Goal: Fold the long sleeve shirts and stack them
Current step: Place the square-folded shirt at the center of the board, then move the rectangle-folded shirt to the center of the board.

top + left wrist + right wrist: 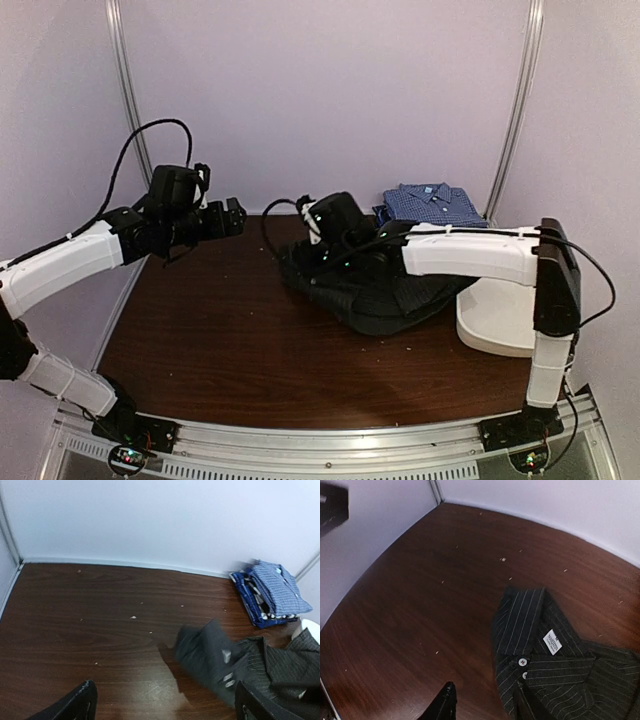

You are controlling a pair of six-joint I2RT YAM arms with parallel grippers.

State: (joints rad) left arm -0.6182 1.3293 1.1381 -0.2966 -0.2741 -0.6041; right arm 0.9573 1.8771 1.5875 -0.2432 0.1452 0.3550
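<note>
The dark charcoal pinstriped shirt (385,295) lies crumpled at the table's middle right, its collar, white label and white buttons showing in the right wrist view (545,655). My right gripper (298,262) holds up that shirt's left edge by the collar. Its jaws (485,707) are apart, one finger over bare wood and the other over the cloth, some of it pinched between them. The blue checked shirt (435,205) sits folded at the back on top of a navy one (252,602). My left gripper (232,215) is raised over the left back of the table, open and empty (167,707).
A white plastic tub (495,315) stands at the right edge, with part of the dark shirt draped against it. The wooden tabletop (220,340) carries small light crumbs. Walls close in the back and both sides.
</note>
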